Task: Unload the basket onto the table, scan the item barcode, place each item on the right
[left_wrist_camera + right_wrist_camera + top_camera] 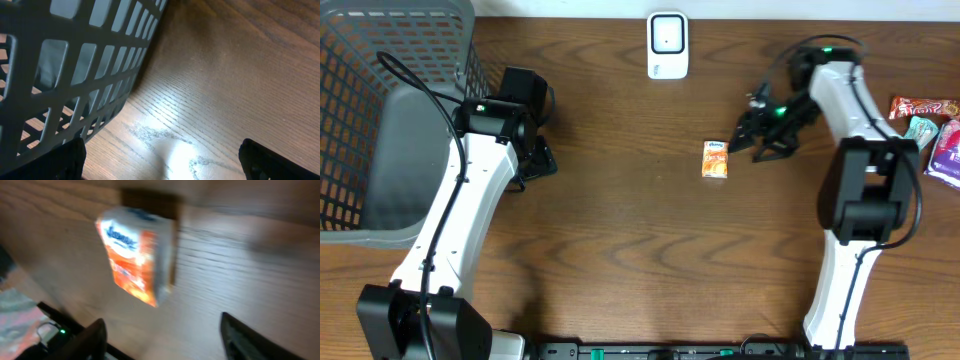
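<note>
The item, a small orange and white packet (715, 160), lies flat on the wooden table, right of centre. In the right wrist view the packet (137, 255) is blurred and sits just beyond my right gripper (165, 340), whose jaws stand apart with only bare wood between them. From overhead, the right gripper (760, 138) is just to the right of the packet, apart from it. A white scanner (667, 45) stands at the table's far edge. My left gripper (533, 155) hangs open beside the grey basket (380, 120), holding nothing; its dark fingertips (70, 160) frame bare table.
The grey mesh basket (75, 65) fills the left of the table, close against my left arm. Several snack packets (930, 125) lie at the right edge, behind my right arm.
</note>
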Action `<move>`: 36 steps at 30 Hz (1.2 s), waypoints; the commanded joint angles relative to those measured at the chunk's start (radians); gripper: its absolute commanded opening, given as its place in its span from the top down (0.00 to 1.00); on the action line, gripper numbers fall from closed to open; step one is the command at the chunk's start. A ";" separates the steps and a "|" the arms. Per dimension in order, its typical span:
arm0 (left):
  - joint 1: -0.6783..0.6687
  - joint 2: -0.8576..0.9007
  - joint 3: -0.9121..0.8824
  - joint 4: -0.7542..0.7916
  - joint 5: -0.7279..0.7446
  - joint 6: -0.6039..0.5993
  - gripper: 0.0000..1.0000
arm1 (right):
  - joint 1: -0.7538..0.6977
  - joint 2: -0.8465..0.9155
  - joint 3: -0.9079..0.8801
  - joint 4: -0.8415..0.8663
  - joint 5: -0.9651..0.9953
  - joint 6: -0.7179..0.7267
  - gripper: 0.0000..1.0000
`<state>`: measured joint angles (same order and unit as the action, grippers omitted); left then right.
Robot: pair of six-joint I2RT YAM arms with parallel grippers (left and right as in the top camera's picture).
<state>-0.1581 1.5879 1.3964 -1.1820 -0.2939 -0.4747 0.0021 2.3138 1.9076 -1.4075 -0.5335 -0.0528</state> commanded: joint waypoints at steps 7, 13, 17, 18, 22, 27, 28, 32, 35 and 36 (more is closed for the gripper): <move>0.002 -0.006 -0.006 -0.006 -0.006 -0.010 0.02 | 0.106 -0.018 -0.136 0.212 0.006 0.134 0.37; 0.002 -0.006 -0.006 -0.006 -0.006 -0.010 0.02 | 0.107 -0.018 -0.188 0.271 -0.002 0.154 0.94; 0.002 -0.006 -0.006 -0.006 -0.006 -0.010 0.02 | 0.104 -0.018 -0.183 0.230 -0.164 0.106 0.99; 0.002 -0.006 -0.006 -0.006 -0.006 -0.010 0.02 | 0.102 -0.018 -0.182 0.218 -0.260 0.054 0.99; 0.002 -0.006 -0.006 -0.006 -0.006 -0.010 0.02 | 0.103 -0.018 -0.182 0.151 -0.628 -0.200 0.99; 0.002 -0.006 -0.006 -0.006 -0.006 -0.009 0.02 | 0.126 -0.018 -0.182 -0.079 -0.759 -0.645 0.99; 0.002 -0.006 -0.006 -0.006 -0.006 -0.010 0.02 | 0.135 -0.018 -0.182 -0.143 -0.750 -0.768 0.99; 0.002 -0.006 -0.006 -0.006 -0.006 -0.010 0.02 | 0.176 -0.019 -0.186 -0.295 -0.686 -1.086 0.99; 0.002 -0.006 -0.006 -0.006 -0.006 -0.010 0.02 | 0.198 -0.019 -0.185 -0.294 -0.673 -1.086 0.99; 0.002 -0.006 -0.006 -0.006 -0.006 -0.010 0.02 | 0.202 -0.019 -0.185 -0.294 -0.673 -1.086 0.99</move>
<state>-0.1581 1.5879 1.3960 -1.1820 -0.2939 -0.4747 0.1818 2.3089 1.7233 -1.6997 -1.1915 -0.9646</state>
